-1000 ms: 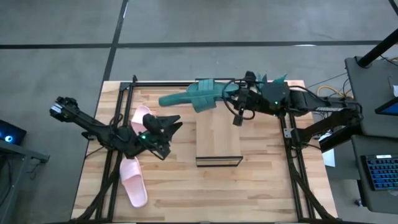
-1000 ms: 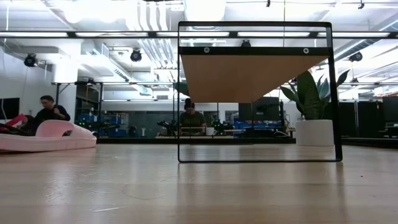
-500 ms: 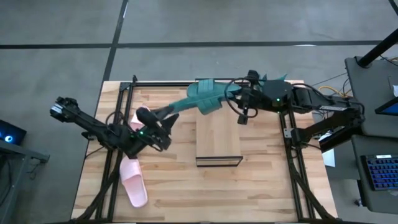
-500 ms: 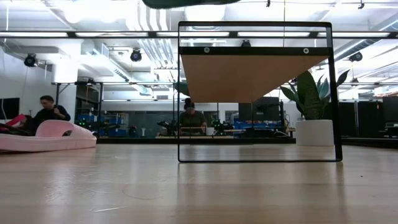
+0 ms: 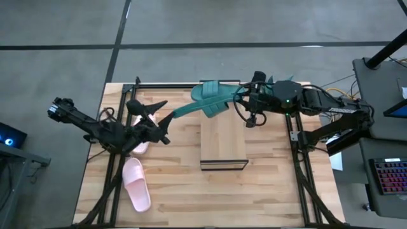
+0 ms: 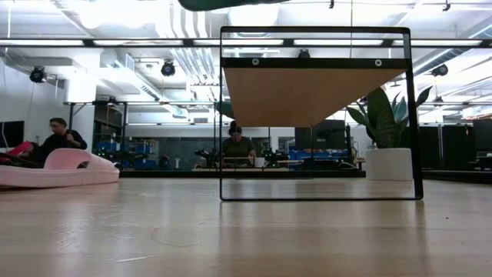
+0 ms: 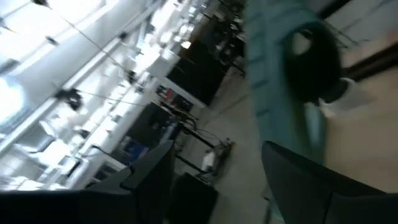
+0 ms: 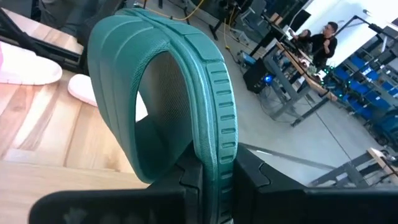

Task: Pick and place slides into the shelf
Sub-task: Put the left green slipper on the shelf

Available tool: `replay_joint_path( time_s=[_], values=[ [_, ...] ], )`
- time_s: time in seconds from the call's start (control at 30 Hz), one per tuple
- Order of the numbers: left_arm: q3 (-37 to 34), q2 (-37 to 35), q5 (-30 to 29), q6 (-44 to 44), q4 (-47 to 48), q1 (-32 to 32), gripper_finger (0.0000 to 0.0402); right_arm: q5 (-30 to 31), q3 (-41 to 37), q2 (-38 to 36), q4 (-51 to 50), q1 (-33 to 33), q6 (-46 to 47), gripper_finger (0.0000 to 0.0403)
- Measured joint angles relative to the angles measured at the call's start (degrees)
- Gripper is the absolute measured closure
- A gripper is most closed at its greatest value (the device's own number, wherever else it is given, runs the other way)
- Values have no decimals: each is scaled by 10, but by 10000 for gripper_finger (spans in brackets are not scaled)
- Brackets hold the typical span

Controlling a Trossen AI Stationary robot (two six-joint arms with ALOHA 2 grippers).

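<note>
A teal slide [image 5: 213,97] hangs in the air over the far end of the shelf [image 5: 222,143], and my right gripper [image 5: 240,98] is shut on it. Its heel end [image 5: 175,116] shows edge-on and reaches to my left gripper [image 5: 162,116], which stands open beside it. The low view shows this slide [image 6: 231,3] from below, above the shelf's plank top [image 6: 315,92]. One pink slide [image 5: 135,191] lies sole down near the table's left. Another pink slide [image 5: 141,147] lies partly under my left arm. Teal leaves of a potted plant show from under my right arm. My right gripper pinches the slide's ribbed sole end between its two fingers [image 8: 252,177]. It comes at the slide nearly level from the table's right. The slide is clear of the table and the shelf, its heel pointing toward the table's left. My left gripper has the slide's heel end [image 7: 292,134] close by one finger [image 7: 311,186]; whether it touches, I cannot tell.
The shelf is a black frame [image 6: 223,115] with a wooden top, open underneath, standing mid-table. Black rails [image 5: 121,159] run along the table's left and right sides. People [image 6: 234,146] sit in the room beyond the far edge.
My left gripper has risen, gone toward the table's left and far edges, and rolled about its own line. The teal slide's heel part has turned from flat to edge-on and swung toward the left gripper. Its strap end has stayed at my right gripper.
</note>
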State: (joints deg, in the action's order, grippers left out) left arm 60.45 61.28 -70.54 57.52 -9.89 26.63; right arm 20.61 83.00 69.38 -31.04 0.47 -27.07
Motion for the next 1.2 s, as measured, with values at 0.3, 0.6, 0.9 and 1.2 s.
replay_joint_path(
  time_s=[0.3, 0.6, 0.9, 1.2],
  values=[
    [124, 0, 194, -308, 332, -3, 176, 2, 0, 0, 0, 0, -7, 373],
    [216, 25, 329, -525, 508, -63, 176, 2, 0, 6, -2, 0, -21, 373],
    [252, 73, 325, -523, 544, -106, 176, 3, 0, 21, -6, 0, -30, 373],
    [258, 93, 330, -543, 571, -139, 176, 4, 0, 31, -2, 0, -45, 373]
  ],
)
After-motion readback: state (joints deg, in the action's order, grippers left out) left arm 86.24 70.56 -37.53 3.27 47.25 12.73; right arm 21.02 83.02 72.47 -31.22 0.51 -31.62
